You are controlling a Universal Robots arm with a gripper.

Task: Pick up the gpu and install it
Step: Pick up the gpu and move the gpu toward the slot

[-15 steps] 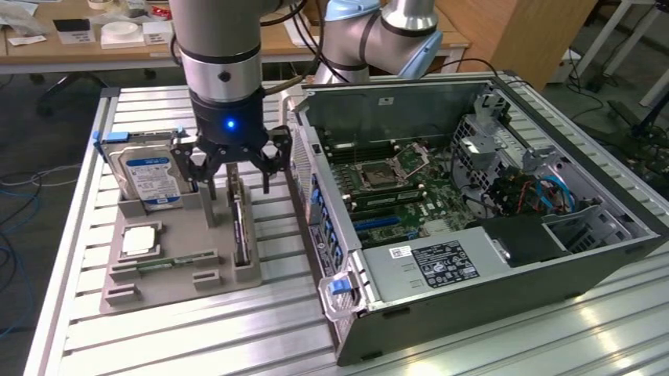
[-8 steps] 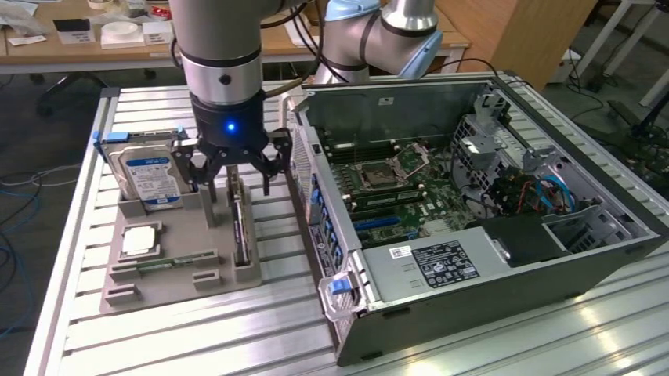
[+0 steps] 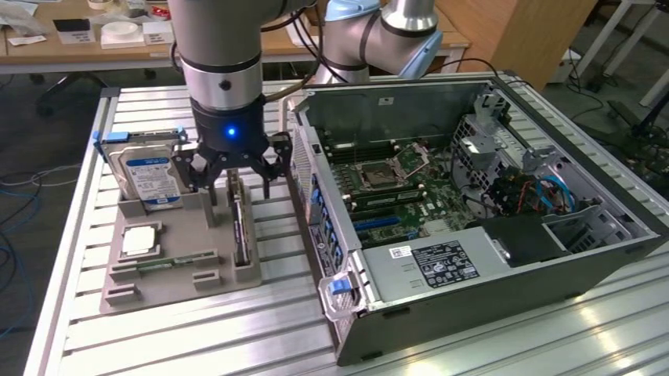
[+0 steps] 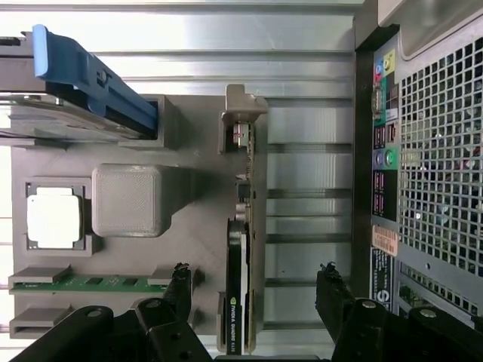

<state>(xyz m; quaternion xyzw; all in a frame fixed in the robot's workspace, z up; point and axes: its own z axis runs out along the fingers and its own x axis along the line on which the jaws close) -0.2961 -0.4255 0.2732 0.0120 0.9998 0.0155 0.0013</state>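
Gripper [image 3: 236, 186] is spread as wide as it goes with nothing in it. The gpu [image 3: 240, 227] is right below, standing on edge in its slot of the gray holder [image 3: 175, 229], and in the wrist view the fingertips [image 4: 179, 274] flank the card with a gap on each side. The card's long axis runs near-to-far, alongside the back panel of the open pc case [image 3: 471, 258] on the exterior view's right. The same holder also carries a hard drive [image 3: 146, 176] upright at the far end, a cpu [image 3: 139, 239] and a ram stick [image 3: 168, 264] nearer, all on the exterior view's left of the card.
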